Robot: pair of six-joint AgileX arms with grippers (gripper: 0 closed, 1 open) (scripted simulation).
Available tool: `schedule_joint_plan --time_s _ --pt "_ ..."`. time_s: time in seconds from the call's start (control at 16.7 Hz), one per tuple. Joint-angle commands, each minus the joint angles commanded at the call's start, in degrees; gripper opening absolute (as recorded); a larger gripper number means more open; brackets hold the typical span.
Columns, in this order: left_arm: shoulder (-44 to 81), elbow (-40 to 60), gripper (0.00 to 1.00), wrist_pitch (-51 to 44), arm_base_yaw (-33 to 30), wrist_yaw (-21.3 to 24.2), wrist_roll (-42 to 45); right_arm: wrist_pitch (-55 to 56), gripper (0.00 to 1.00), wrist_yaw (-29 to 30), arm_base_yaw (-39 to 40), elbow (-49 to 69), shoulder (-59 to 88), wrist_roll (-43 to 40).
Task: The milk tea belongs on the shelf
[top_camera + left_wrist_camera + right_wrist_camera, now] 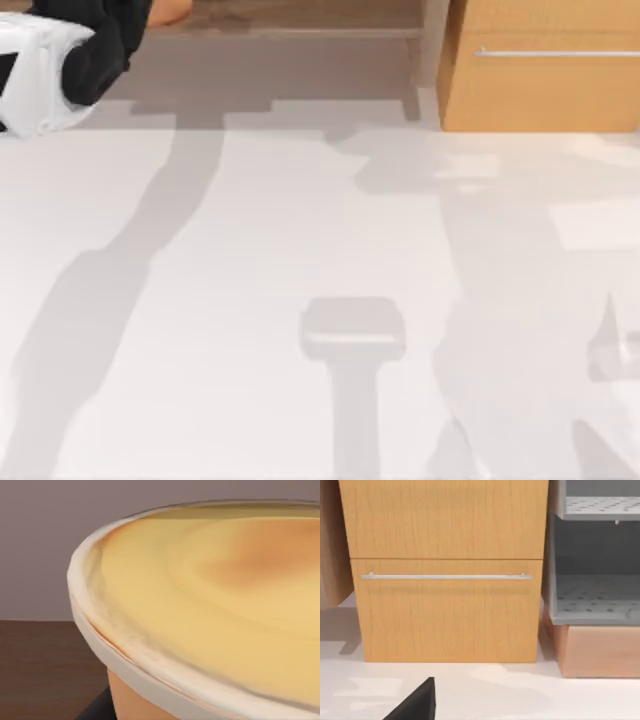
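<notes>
At the worktop's [300,300] far left corner our left arm [50,60] reaches over the shelf [290,15], with an orange sliver of the milk tea [168,10] just beside it at that back edge. Our left wrist camera sits right up against the cup's yellow lid [210,605]; we cannot tell how the left claw stands. Along the back edge to the right stands the orange-wood cabinet [540,85] with its silver bar handle [445,576], a grey rack [595,555] just beside it. A dark finger [415,705] of our right claw hangs over the worktop before the cabinet; its state, too, we cannot tell.
</notes>
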Motion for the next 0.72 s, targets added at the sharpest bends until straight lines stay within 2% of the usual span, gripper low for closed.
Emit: schedule_joint_plan --time_s 0.18,0.72 --pt "-0.1 3.0 0.0 -3.3 2.1 3.0 0.7 0.0 1.0 0.0 0.0 0.0 0.0 0.0" --pt "3.6 5.0 0.0 -1.8 2.3 3.3 0.8 0.0 1.0 0.0 0.0 0.0 0.0 0.0"
